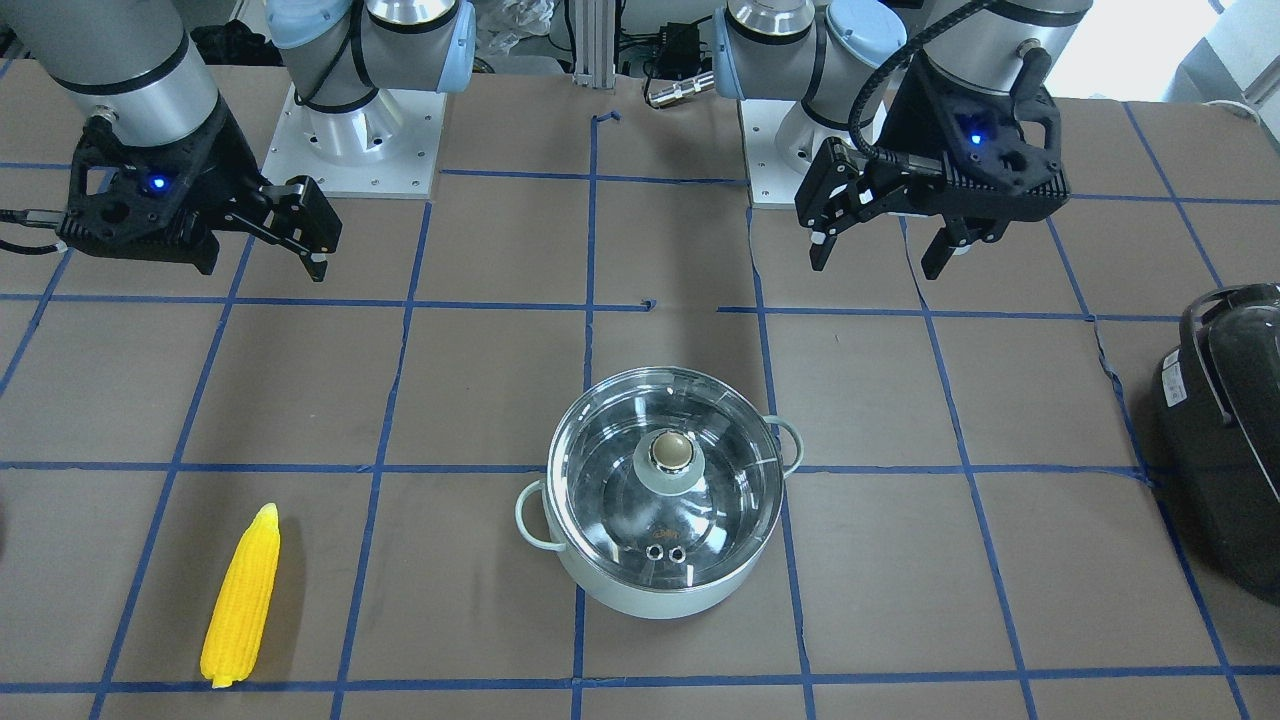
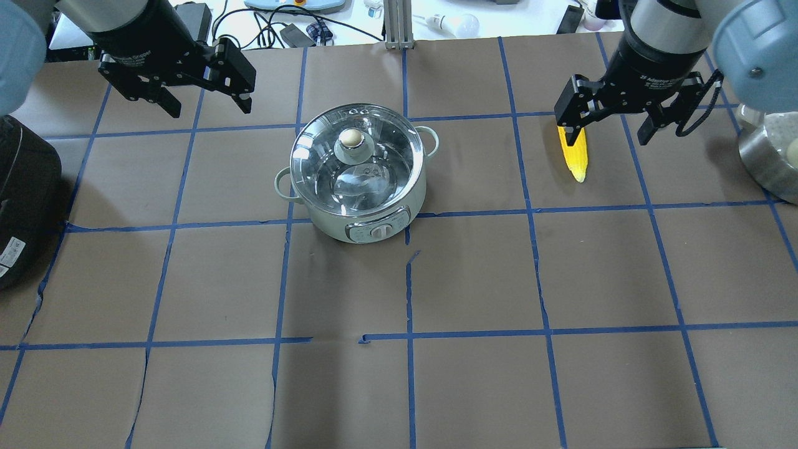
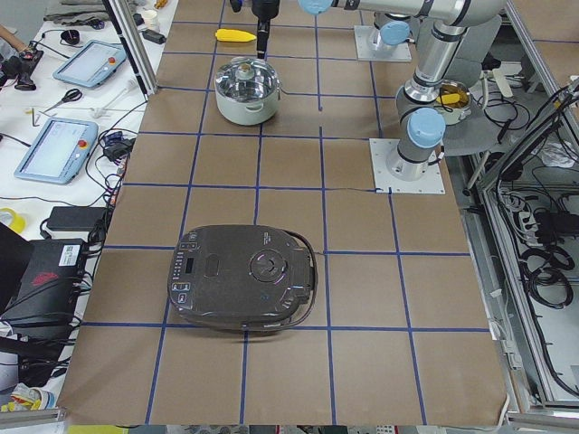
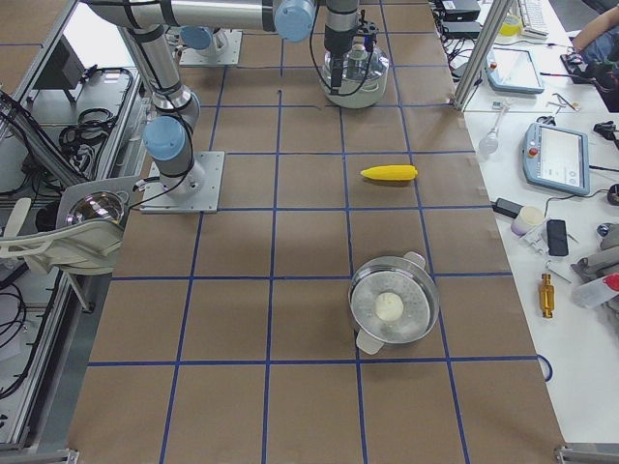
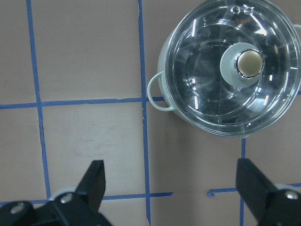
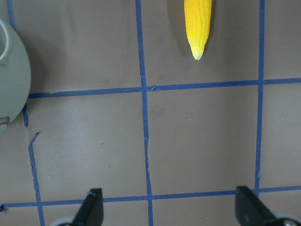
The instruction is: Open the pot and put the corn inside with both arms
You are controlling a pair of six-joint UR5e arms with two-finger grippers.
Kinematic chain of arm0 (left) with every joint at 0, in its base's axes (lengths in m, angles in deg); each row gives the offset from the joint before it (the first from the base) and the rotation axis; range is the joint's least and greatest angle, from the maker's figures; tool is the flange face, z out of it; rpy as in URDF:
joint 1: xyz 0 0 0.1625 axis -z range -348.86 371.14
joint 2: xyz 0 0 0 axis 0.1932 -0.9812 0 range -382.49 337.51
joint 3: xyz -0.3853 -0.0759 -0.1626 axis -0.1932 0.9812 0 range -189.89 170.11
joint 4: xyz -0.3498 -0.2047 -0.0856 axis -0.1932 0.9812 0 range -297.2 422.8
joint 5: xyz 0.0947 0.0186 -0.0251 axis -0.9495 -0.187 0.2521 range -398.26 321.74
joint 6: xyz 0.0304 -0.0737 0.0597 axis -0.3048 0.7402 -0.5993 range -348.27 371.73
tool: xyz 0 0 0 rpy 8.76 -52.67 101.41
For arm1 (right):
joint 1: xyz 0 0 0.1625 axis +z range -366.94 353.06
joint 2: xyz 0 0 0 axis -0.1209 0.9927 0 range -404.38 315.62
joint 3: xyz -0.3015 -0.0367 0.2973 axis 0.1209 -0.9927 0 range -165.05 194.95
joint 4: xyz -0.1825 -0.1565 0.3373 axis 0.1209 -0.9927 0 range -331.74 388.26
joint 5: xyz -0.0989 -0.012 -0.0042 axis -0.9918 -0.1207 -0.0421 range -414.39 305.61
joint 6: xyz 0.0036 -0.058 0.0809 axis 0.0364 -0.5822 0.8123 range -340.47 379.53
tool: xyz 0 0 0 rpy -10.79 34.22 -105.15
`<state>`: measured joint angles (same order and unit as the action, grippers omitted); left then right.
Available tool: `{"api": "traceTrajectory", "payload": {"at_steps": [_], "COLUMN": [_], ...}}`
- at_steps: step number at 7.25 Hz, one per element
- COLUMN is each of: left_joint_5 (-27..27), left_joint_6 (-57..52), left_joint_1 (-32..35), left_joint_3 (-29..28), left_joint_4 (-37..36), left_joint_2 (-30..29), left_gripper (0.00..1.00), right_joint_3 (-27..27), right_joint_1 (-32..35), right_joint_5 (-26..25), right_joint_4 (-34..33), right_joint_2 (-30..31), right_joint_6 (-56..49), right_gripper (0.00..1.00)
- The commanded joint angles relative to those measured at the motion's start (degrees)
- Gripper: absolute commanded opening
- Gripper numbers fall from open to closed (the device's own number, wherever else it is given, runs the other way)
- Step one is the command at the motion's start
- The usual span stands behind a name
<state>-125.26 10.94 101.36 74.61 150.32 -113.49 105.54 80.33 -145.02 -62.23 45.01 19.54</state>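
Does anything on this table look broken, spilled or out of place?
Nothing spilled or tipped: the pot stands upright with its lid seated, and the corn lies flat. Only the blue tape lines look worn, broken and ragged in places.

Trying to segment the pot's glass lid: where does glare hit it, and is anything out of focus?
Front-facing view: bright streaks ring the glass lid. Overhead view: white highlights across it. Left wrist view: short streaks on the lid, otherwise sharp; the left gripper at the bottom edge looks slightly soft. Right wrist view: the corn is crisp, no glare.
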Motion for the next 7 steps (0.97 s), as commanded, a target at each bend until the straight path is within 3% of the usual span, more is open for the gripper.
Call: {"api": "traceTrajectory", "payload": {"at_steps": [1,7], "left_joint_5": [0.1,-0.1], "left_joint_6": [0.0,0.9], "left_joint_1": [0.0,0.1], "left_joint_3": [0.0,0.2], "left_joint_4": [-0.2,-0.3], "left_joint_2": [-0.1,-0.1], "left_gripper": [1.0,1.0], "right_joint_3": [0.0,-0.1], "right_joint_1": [0.0,0.0], "right_joint_5": [0.4,-0.2], "right_joint_4": [-0.1,-0.4], "right_joint_2": [0.0,-0.1], "right_joint_6": [0.0,-0.6], "right_gripper": [1.0,1.0]}}
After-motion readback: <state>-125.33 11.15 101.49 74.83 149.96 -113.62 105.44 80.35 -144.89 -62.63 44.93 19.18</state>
